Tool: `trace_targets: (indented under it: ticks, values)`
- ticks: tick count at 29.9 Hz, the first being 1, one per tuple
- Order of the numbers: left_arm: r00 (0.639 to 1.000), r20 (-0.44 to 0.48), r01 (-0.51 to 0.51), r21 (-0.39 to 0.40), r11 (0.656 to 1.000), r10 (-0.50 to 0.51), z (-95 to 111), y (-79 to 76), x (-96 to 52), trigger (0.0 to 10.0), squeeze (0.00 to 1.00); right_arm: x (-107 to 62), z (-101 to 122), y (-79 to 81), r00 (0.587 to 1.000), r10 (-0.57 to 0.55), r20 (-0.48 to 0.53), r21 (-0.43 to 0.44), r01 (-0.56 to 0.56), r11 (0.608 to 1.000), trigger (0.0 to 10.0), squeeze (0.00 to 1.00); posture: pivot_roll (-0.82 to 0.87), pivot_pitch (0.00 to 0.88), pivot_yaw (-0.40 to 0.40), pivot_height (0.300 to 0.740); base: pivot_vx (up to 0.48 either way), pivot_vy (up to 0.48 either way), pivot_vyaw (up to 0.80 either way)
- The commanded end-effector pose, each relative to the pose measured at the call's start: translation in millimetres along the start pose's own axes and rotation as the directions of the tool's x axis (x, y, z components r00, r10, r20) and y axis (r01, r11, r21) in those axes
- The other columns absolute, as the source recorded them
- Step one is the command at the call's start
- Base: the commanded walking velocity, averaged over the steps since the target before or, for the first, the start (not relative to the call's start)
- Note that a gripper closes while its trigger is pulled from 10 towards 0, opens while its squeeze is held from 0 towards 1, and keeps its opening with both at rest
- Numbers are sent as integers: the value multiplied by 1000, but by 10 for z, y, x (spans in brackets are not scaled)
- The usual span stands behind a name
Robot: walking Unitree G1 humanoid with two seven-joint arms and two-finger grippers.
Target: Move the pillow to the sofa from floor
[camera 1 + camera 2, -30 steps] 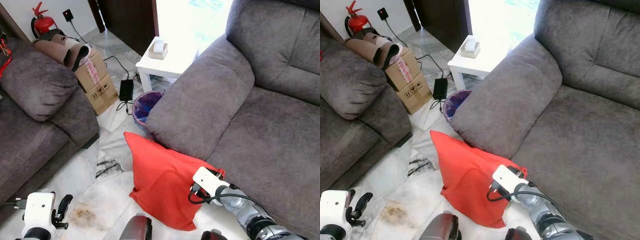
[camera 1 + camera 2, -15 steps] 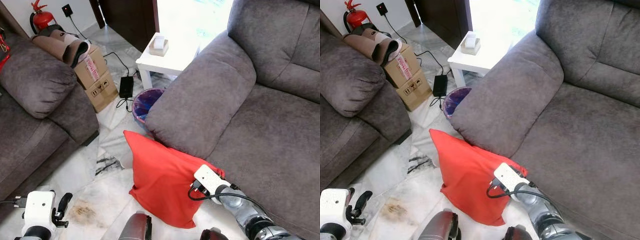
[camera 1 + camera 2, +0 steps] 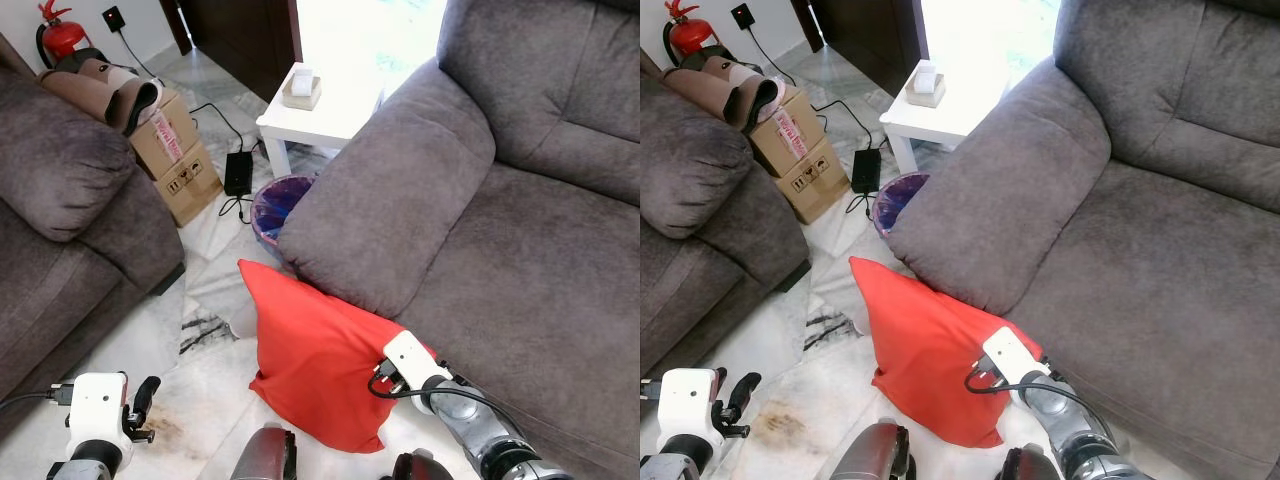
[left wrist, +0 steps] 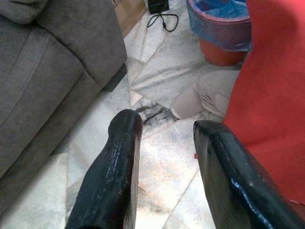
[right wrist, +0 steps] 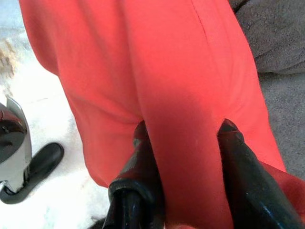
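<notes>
Red pillow [image 3: 310,370], grey sofa [image 3: 520,240] — white side table [image 3: 315,115], purple-lined bin [image 3: 275,205], veined white marble floor [image 3: 200,350]

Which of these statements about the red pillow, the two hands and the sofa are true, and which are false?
1. The red pillow lies on the sofa seat. False: it stands on the floor, leaning against the sofa.
2. The right hand has pillow fabric between its fingers. True.
3. The left hand holds the pillow. False: it is open, beside the pillow.
4. A bin stands near the white table. True.
</notes>
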State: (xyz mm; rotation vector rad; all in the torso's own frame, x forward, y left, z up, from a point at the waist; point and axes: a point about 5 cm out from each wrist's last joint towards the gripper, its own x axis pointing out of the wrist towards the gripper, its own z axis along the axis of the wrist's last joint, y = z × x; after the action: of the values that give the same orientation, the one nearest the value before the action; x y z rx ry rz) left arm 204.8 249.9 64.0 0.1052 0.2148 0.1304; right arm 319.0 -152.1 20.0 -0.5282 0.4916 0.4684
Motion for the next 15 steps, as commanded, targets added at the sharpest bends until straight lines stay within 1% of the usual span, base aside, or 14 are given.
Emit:
trace_targets:
  ticks: [1, 7, 8, 10, 12, 13, 15]
  values:
    - [999, -32, -14, 0, 1000, 14, -90, 25, -40, 10000, 0, 4, -41, 102, 1000, 30, 0, 35, -30, 999, 0, 0, 302, 288, 87, 657, 0, 0, 0]
    - [1000, -15, -17, -17, 1000, 16, -73, 4, 38, 10000, 0, 4, -44, 115, 1000, 29, 6, 68, -30, 997, 0, 0, 289, 267, 82, 657, 0, 0, 0]
    - [1000, -12, -23, -25, 999, 22, -70, 6, 73, 10000, 0, 8, -22, 118, 999, 28, 25, 102, -30, 994, 0, 0, 282, 252, 73, 657, 0, 0, 0]
    - [1000, -11, -25, -28, 999, 24, -72, 3, 85, 10000, 0, 9, -14, 118, 999, 27, 32, 114, -30, 993, 0, 0, 282, 250, 71, 657, 0, 0, 0]
    - [999, -7, -34, -38, 999, 34, -79, -14, 142, 10000, 0, 18, 24, 130, 998, 34, 56, 145, -42, 989, 0, 0, 269, 224, 61, 657, 0, 0, 0]
    - [999, -6, -37, -41, 998, 37, -81, -15, 154, 10000, 0, 20, 31, 133, 998, 36, 60, 148, -45, 988, 0, 0, 269, 224, 61, 657, 0, 0, 0]
    - [999, 1, -50, -60, 997, 50, -88, -14, 204, 10000, 0, 26, 75, 181, 993, 74, 96, 141, -87, 986, 0, 0, 254, 204, 52, 657, 0, 0, 0]
